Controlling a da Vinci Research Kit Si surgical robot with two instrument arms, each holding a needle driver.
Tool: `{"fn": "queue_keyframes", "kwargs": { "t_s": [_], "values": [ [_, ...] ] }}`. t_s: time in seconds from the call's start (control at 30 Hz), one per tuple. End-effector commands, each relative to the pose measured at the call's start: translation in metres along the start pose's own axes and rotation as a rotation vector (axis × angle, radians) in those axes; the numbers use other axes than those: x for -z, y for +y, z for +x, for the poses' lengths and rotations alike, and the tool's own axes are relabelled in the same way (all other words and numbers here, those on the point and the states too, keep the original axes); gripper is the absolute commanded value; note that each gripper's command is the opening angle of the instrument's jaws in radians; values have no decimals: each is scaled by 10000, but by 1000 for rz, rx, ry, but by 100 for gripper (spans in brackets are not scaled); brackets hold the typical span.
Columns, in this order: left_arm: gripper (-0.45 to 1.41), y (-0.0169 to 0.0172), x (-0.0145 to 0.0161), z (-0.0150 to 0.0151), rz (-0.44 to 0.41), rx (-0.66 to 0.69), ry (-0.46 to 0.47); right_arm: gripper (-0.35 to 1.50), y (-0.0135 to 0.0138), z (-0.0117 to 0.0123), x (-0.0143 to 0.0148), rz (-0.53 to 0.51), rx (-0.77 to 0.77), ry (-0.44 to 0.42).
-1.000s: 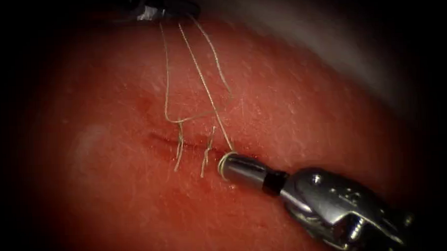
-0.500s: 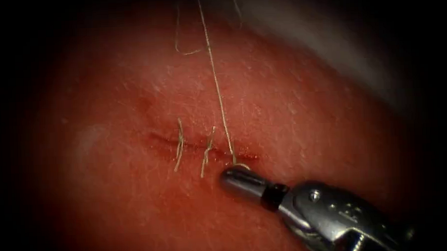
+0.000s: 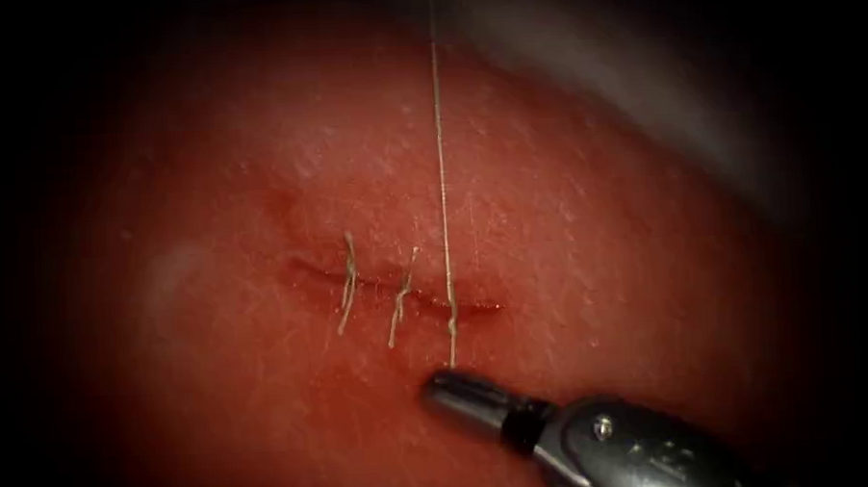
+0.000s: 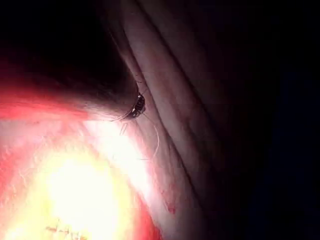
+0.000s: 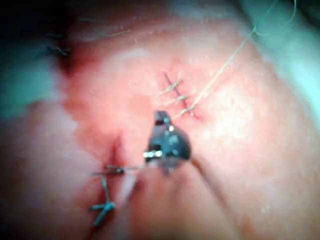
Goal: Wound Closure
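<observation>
**A:** Red tissue (image 3: 598, 267) is seen, and its cut (image 3: 310, 269) is crossed by two stitches (image 3: 347, 280) with short cut ends. Where is the thread held?

**B:** The thread (image 3: 442, 176) is stretched straight across the cut's right end, where red fluid (image 3: 480, 307) is seen. Its near end is clamped in the closed right gripper (image 3: 441, 386), just below the cut. The far end is gripped by the left gripper (image 4: 137, 106), well apart from the cut.
</observation>
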Motion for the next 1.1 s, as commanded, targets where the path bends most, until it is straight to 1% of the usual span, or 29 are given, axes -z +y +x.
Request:
{"fn": "queue_keyframes", "kwargs": {
  "t_s": [0.03, 0.13, 0.27, 0.4, 0.73, 0.8, 0.97, 1.0, 1.07, 1.1],
  "values": [
    [-35, -3, -10, 2, 7, -6, 1, -35, -5, -6, -5, 9, 1, -5],
    [-35, -17, -19, 9, 21, -18, 1, -35, -10, -11, -3, 19, 6, -16],
    [-35, -29, -24, 15, 36, -32, 4, -35, -12, -21, -2, 27, 16, -31],
    [-35, -39, -29, 19, 39, -33, 6, -35, -11, -26, -5, 24, 19, -38],
    [-35, -42, -45, 24, 34, -31, 14, -35, -12, -36, -7, 37, 29, -61],
    [-35, -41, -44, 23, 31, -32, 17, -35, -12, -36, -7, 36, 29, -60],
    [-35, -22, -21, 25, 2, -32, 47, -35, -7, -31, -12, 35, 20, -55],
    [-35, -13, -7, 26, -23, -25, 65, 12, -6, -27, -11, 39, 5, -45],
    [-35, -2, 10, 29, -46, -7, 76, 41, -7, -21, -9, 41, 0, -44],
    [-35, 3, 18, 31, -60, 3, 86, 66, -9, -17, -7, 43, -3, -43]
  ]
}}
